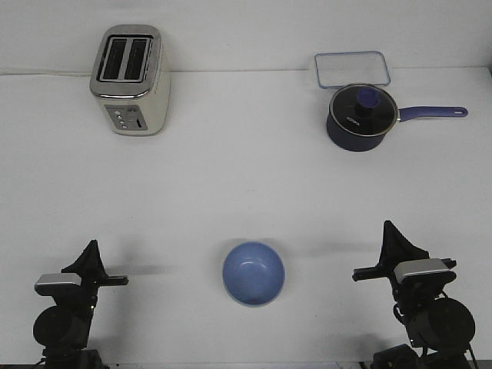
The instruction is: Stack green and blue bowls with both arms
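Stack looks done: blue bowl (254, 273) at 6 o'clock on table, pale rim on it, likely green bowl nested beneath. Left gripper (91, 257), right gripper (396, 242) well apart from bowl, hold nothing; jaws shut. Next: verify only.

Green bowl (254, 302) not visible, likely hidden under blue bowl (254, 272)

Bowl (254, 273) periwinkle blue with a pale rim; table (246, 192) plain white. Toaster (129, 79) cream and silver; saucepan (361, 117) dark navy, handle purple-blue. Arms black, camera blocks grey
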Robot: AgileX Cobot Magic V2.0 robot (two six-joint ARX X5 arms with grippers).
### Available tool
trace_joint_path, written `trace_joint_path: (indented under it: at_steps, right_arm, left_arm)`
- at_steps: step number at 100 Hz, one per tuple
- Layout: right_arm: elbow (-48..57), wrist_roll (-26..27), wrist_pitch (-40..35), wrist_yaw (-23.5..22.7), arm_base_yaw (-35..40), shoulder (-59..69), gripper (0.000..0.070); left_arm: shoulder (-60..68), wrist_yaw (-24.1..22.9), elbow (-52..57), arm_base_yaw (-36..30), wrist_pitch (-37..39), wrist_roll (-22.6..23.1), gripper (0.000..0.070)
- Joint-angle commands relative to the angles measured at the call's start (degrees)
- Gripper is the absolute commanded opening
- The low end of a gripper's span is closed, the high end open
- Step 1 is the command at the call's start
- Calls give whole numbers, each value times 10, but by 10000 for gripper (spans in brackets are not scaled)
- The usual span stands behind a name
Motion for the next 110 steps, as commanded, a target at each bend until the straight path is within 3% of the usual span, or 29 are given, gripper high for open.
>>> trace_joint_path:
  at_steps: [1,48,63,75,90,110]
  right_arm:
    - [0,-5,6,1,1,1,3]
    - [0,-9,5,3,1,1,3]
    - [-20,-66,16,4,-17,-7,3]
    - [-97,-124,74,-18,-46,-46,3]
    - [-185,-176,92,-40,-81,-111,3]
    - [-241,-190,97,-50,-113,-133,3]
  left_arm:
    - [-1,-1,-11,0,9,-5,14]
    - [-1,-1,-11,0,9,-5,15]
    - [-1,-1,-11,0,9,-5,15]
    - [-1,-1,-11,0,9,-5,15]
    - [-1,-1,-11,0,9,-5,15]
    - [-1,-1,-11,0,9,-5,14]
